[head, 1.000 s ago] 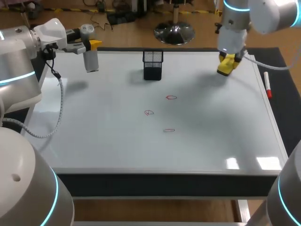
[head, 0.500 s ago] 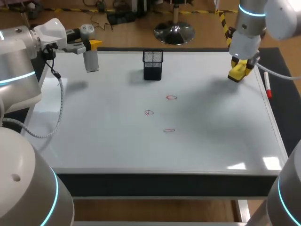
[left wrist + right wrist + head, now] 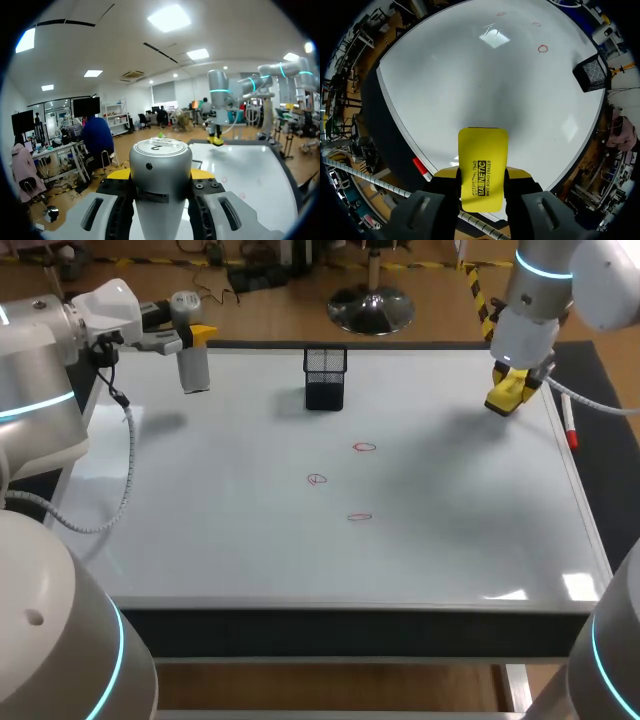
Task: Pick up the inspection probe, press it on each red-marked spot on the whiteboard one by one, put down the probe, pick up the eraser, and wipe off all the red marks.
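Gripping the seemingly rigid, smooth probe (image 3: 160, 160) by its barrel, the left gripper (image 3: 160, 174) is closed; the right gripper (image 3: 481, 172) pinches the light-looking eraser (image 3: 482, 152).

Black mesh cup (image 3: 325, 378), red marker (image 3: 568, 422)

The left jaws hold a grey round probe (image 3: 194, 370); the right jaws hold a yellow block eraser (image 3: 503, 395) over the shiny whiteboard (image 3: 250, 540).
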Robot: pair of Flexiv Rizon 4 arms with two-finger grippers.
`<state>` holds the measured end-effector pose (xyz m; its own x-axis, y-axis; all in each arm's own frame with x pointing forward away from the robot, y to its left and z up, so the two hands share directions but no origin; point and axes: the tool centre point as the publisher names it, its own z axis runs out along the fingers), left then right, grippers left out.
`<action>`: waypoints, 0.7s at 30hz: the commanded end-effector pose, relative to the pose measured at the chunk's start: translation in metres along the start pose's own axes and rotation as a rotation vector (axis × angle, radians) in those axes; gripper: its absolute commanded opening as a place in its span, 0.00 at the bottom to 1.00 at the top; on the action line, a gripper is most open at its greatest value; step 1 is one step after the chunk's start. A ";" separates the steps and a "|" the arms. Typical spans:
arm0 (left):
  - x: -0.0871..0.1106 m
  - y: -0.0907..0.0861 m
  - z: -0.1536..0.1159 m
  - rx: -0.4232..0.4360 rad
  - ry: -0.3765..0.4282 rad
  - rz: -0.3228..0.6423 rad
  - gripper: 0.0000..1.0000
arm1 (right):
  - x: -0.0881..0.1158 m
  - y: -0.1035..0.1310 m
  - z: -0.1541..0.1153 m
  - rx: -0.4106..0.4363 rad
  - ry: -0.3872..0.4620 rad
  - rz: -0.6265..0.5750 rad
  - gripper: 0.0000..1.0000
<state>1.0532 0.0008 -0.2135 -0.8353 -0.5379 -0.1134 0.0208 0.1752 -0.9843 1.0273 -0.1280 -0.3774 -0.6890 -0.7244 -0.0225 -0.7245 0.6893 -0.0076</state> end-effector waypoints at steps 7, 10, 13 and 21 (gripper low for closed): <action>0.000 0.000 0.000 0.003 -0.003 0.001 0.00 | 0.001 0.000 -0.001 0.002 0.002 -0.002 0.00; 0.000 0.000 0.000 0.003 -0.003 0.001 0.00 | 0.001 0.000 -0.001 0.002 0.002 -0.002 0.00; 0.011 -0.006 0.000 0.011 0.004 0.016 0.00 | 0.001 0.000 -0.001 0.002 0.002 -0.002 0.00; 0.057 -0.019 0.007 0.048 0.076 0.045 0.00 | 0.001 0.000 -0.001 0.002 0.002 -0.002 0.00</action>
<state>1.0206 -0.0359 -0.2022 -0.8774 -0.4576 -0.1441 0.0777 0.1609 -0.9839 1.0272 -0.1279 -0.3776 -0.6890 -0.7244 -0.0230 -0.7244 0.6893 -0.0079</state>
